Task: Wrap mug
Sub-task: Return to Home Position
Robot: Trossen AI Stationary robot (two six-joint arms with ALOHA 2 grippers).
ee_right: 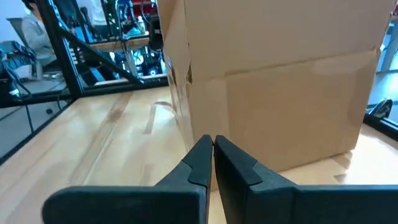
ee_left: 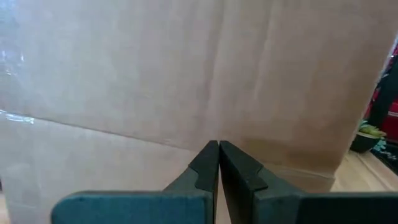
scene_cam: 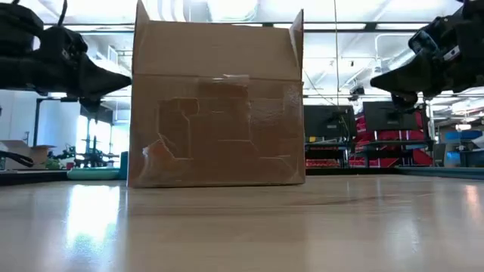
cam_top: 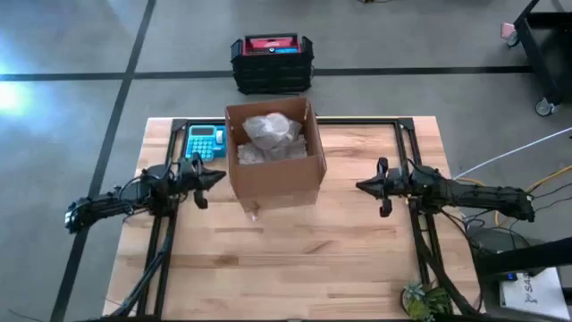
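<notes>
An open cardboard box (cam_top: 273, 152) stands on the wooden table (cam_top: 295, 259), with crumpled white wrapping paper (cam_top: 271, 136) inside it. The mug is hidden or out of view. My left gripper (cam_top: 220, 178) hovers shut just left of the box, pointing at its left wall (ee_left: 186, 81). My right gripper (cam_top: 360, 187) hovers shut to the right of the box, pointing at its right wall (ee_right: 292, 93). Both are clear of the table in the low view, left gripper (scene_cam: 125, 78) and right gripper (scene_cam: 374, 81).
A teal calculator (cam_top: 205, 141) lies behind the left gripper at the table's far left. A black crate with a red lid (cam_top: 272, 61) sits on the floor beyond the table. A small plant (cam_top: 424, 300) is at the near right corner. Bare tabletop lies in front of the box.
</notes>
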